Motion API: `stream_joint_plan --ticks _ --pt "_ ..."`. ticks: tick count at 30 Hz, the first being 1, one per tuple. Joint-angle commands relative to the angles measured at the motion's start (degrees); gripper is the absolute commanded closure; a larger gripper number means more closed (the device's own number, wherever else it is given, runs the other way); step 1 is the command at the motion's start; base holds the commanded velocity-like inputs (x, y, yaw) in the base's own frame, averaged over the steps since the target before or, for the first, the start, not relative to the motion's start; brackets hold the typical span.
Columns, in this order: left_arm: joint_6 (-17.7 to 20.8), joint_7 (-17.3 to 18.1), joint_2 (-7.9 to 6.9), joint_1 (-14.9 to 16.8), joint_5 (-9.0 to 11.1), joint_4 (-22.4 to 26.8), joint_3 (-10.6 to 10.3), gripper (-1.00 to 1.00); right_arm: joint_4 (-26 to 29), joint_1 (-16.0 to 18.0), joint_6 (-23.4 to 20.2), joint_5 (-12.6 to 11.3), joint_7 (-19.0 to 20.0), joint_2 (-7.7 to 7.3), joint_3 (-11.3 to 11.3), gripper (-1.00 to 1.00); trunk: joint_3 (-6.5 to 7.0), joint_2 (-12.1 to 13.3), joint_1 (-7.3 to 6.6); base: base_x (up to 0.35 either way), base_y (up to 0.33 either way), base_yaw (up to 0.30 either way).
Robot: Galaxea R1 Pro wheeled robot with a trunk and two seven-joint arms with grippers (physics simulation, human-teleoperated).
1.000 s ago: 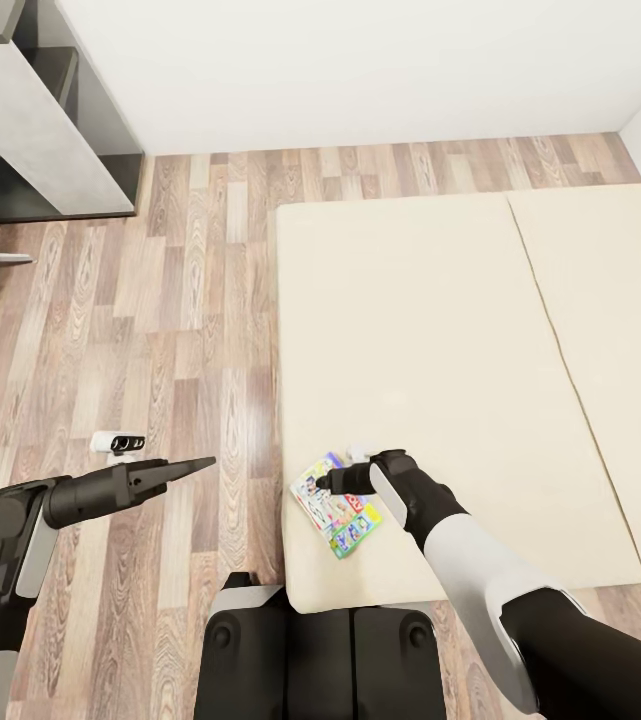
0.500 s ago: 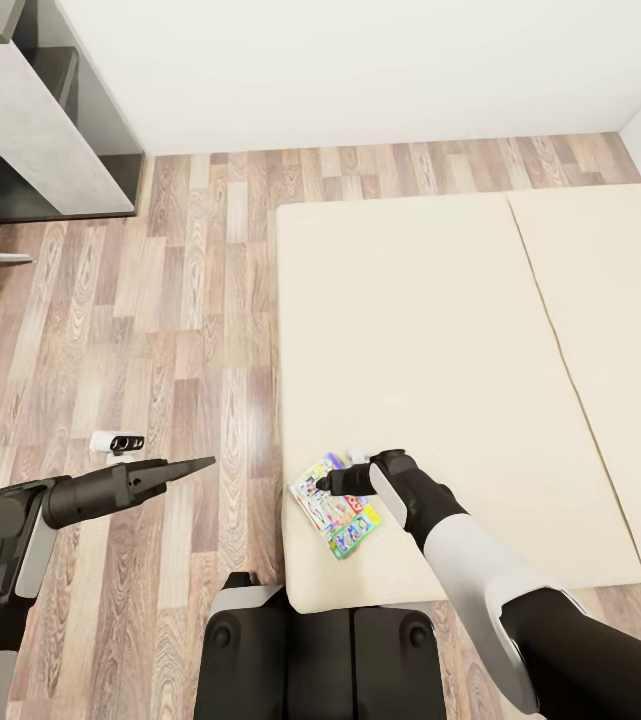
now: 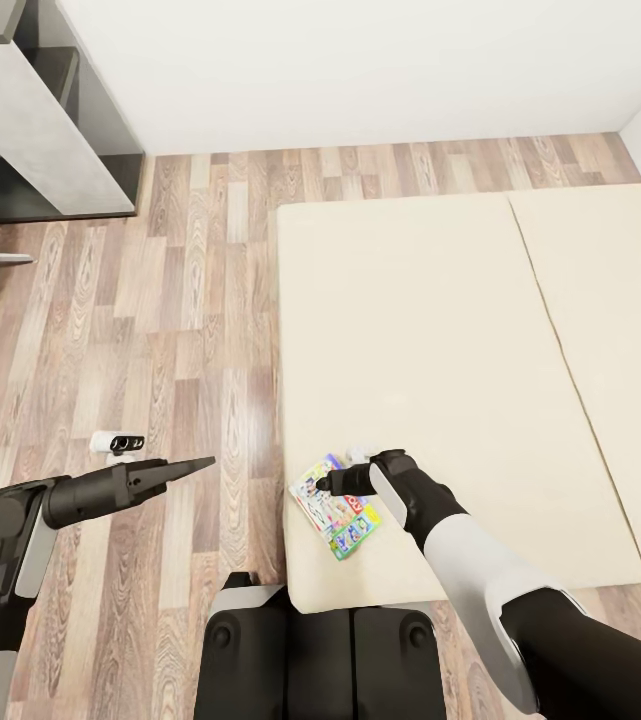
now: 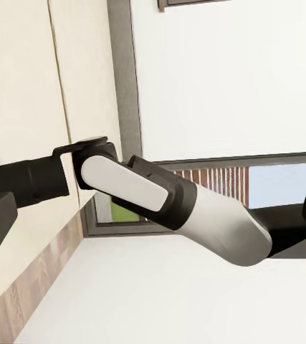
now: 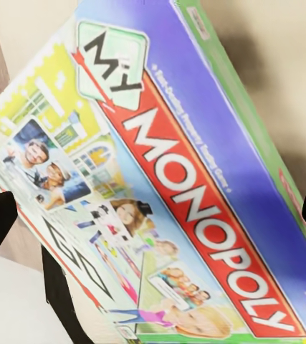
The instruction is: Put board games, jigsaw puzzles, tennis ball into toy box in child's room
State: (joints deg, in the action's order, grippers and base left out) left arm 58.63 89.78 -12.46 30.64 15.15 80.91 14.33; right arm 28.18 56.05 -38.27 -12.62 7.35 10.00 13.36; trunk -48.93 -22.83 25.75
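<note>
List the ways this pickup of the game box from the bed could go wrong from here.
1. The board game lies flat on the mattress, so the right gripper directly above it may find no edge to grip and only press it into the soft surface.
2. The box sits near the bed's corner, close to the edge; a nudge could slide it onto the floor.
3. The wrist view shows the fingertips set wide, with the box skewed between them, so it might twist in the grip.

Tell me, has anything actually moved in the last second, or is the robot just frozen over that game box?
Only slightly: the bed has shifted a little to the right in the head view. The right gripper still holds the board game over the near corner of the bed, and the left gripper still hangs over the floor. The game box is held up and has shifted slightly relative to the bed.
</note>
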Motion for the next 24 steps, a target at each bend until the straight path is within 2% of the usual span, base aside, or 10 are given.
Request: stream_joint_plan --ticks 1,24 --pt "0.6 0.2 -0.02 0.0 0.0 0.0 0.0 -1.0 0.0 0.0 -0.2 -0.2 0.0 0.0 0.1 -1.0 -0.06 -0.1 0.03 0.0 0.112 0.0" --pt "0.6 0.2 -0.02 0.0 0.0 0.0 0.0 -1.0 0.0 0.0 -0.2 -0.2 0.0 0.0 0.2 -1.0 -0.06 -0.1 0.03 0.0 0.041 0.0"
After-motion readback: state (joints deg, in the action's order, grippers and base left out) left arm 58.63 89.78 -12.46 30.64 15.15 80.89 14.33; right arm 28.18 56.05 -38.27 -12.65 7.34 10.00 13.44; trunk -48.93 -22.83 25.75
